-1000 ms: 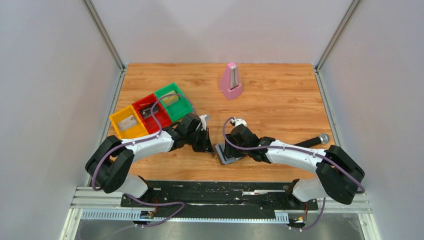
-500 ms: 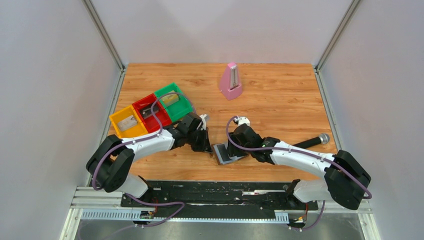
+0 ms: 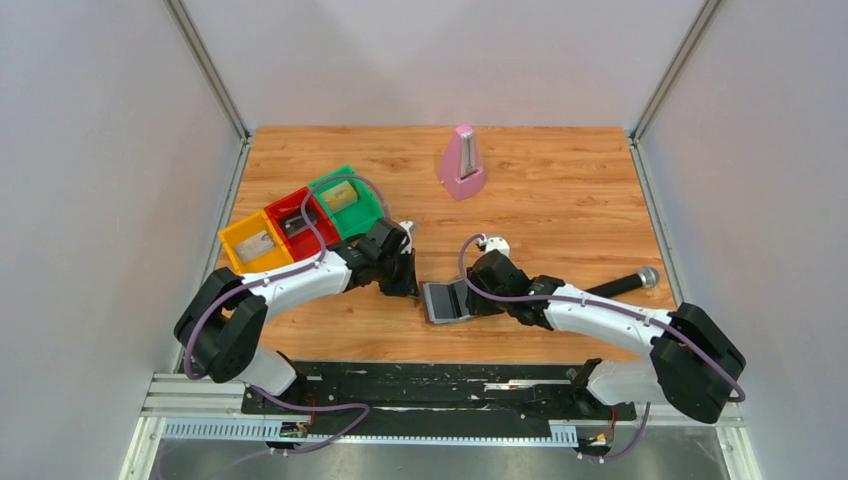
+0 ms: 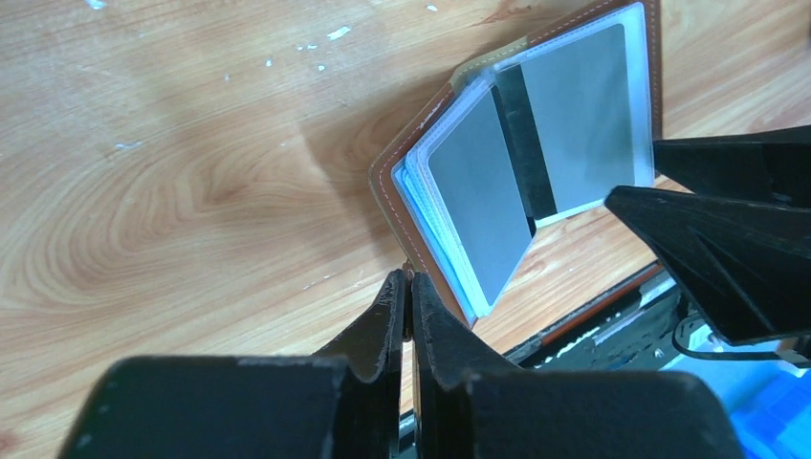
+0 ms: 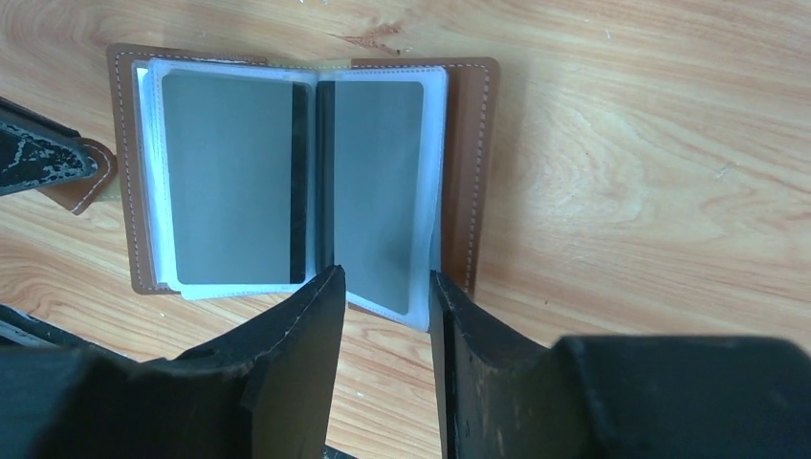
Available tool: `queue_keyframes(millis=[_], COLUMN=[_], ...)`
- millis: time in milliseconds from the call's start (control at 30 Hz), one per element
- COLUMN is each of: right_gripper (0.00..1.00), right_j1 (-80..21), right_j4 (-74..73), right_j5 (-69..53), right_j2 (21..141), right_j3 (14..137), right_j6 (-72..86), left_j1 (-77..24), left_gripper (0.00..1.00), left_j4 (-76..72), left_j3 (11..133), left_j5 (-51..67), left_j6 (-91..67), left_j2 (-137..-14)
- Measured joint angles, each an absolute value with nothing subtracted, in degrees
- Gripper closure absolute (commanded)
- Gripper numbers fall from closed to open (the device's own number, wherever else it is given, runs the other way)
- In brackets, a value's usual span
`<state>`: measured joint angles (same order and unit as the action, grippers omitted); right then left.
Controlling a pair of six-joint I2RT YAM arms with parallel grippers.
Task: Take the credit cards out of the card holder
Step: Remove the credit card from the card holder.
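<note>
Wood-grain tabletop [image 3: 560, 220] stretches out under both arms, and the card holder [image 3: 440, 301] lies opened flat on it near the front edge, between the two grippers. Two grey credit cards [image 5: 228, 177] sit in its clear sleeves, one per leaf, neither drawn out yet. The left gripper [image 4: 407, 282] has its jaws all but pressed together at the holder's left edge, by the clasp tab [image 5: 84, 189]. I'd guess it is there to steady that side, though I can't tell whether the tab is actually pinched. The right gripper [image 5: 384, 277] stands parted, fingers straddling the near edge of the right-hand sleeve and gripping nothing, apparently lined up to nip that card. Coloured trays [image 3: 283, 203] at the back left look to hold a card each.
</note>
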<state>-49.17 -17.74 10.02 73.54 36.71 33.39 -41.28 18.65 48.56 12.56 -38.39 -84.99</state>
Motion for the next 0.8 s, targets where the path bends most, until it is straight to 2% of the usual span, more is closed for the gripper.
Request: queue_keyframes(millis=[100, 233, 300, 600, 800], right_gripper=[0.62, 0.62, 0.62, 0.71, 0.73], right_j1=[-48.93, -48.86, -48.75, -48.21, -48.18], right_j4=[-18.28, -18.79, -19.94, -23.03, -21.32], right_j5=[10.02, 10.13, 10.57, 10.41, 7.73], right_j2=[72.60, 71.90, 71.90, 68.05, 67.64], right_j3=[36.64, 36.71, 36.97, 41.39, 44.21], right_j6=[33.36, 33.36, 33.32, 32.16, 30.68], left_j1=[-41.28, -41.28, -41.28, -41.28, -41.28], left_gripper=[0.87, 0.71, 0.69, 0.66, 0.68], left_j4=[19.92, 21.56, 22.41, 25.82, 21.78], left_j3=[48.71, 49.63, 50.24, 53.76, 53.95], left_j5=[11.46, 10.46, 9.91, 7.60, 12.47], left_j6=[-38.17, -37.95, -37.60, -37.30, -38.13], left_j2=[-84.99, -84.99, -84.99, -84.97, -84.86])
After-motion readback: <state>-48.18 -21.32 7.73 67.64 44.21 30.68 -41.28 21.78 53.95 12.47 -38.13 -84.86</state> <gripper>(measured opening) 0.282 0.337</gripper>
